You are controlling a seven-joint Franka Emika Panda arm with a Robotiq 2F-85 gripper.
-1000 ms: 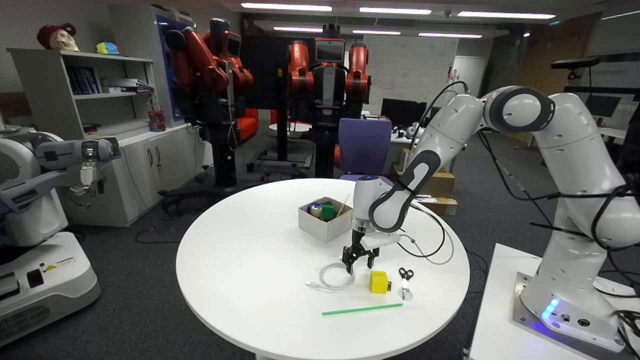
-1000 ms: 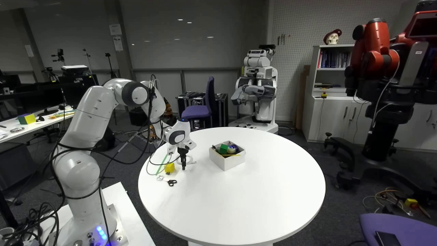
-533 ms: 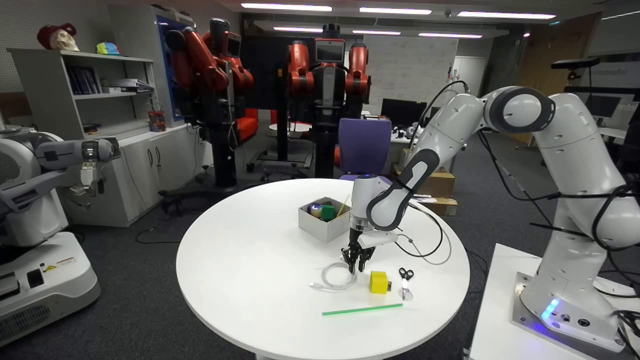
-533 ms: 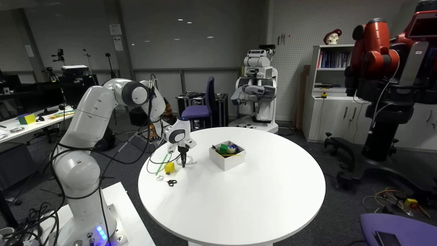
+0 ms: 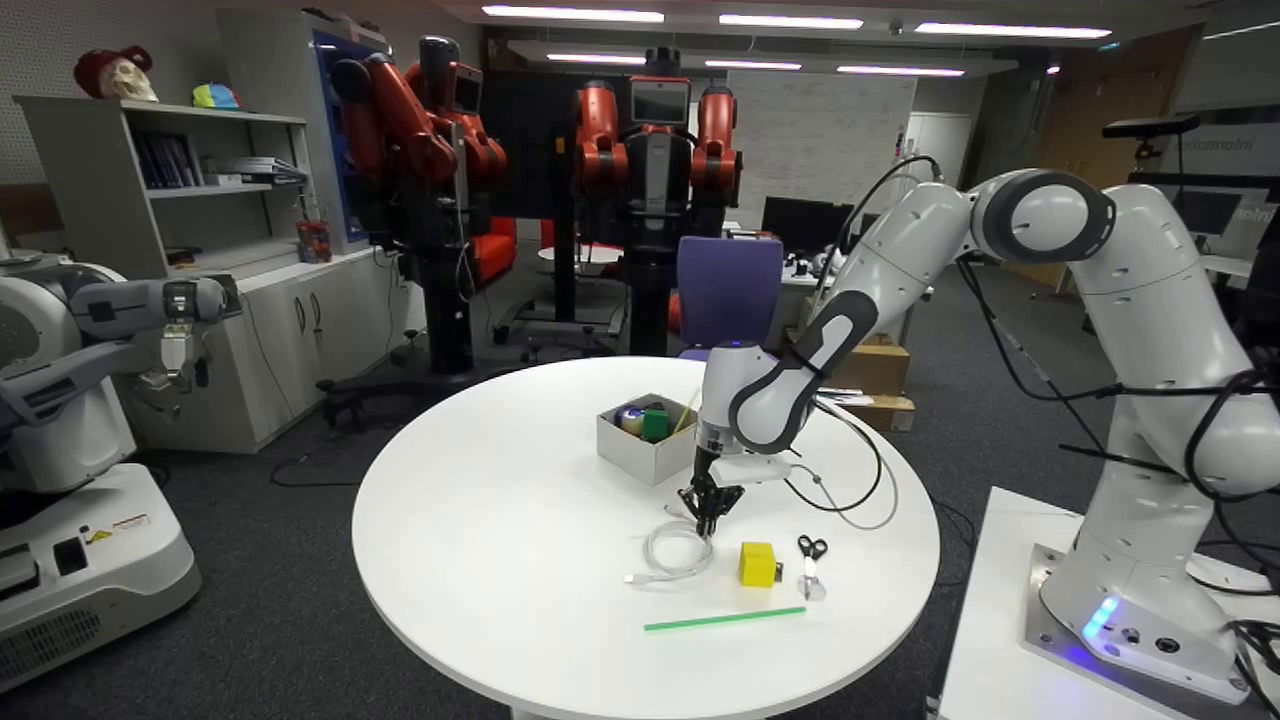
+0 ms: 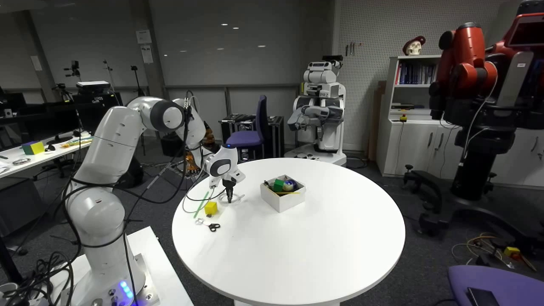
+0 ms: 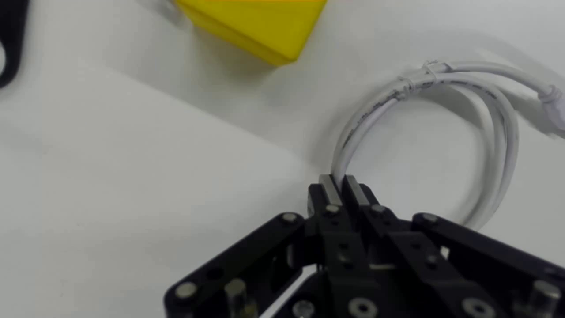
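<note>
My gripper (image 7: 339, 182) is shut on a strand of a coiled white cable (image 7: 419, 79), pinched between the fingertips at the edge of the loop nearest the yellow block. The coil hangs to the right of the jaws in the wrist view, with shadows beside it; whether all of it is off the table cannot be told. In an exterior view the cable (image 5: 675, 573) shows a plug at each end, by the gripper (image 5: 706, 532). A yellow block (image 7: 265, 26) sits close by, apart from the fingers. Black-handled scissors (image 5: 812, 547) lie beyond the block.
All this is on a round white table (image 5: 480, 560). A green stick (image 5: 725, 619) lies near the block. A white box (image 6: 282, 203) holding a green block (image 6: 278, 185), a ball (image 6: 289, 185) and other items stands close to the gripper. Cables loop from the arm.
The jaws have gone from open to shut, closing on the cable. The gripper has risen slightly, and the cable coil has shifted a little with it. Block, scissors, stick and box have stayed put.
</note>
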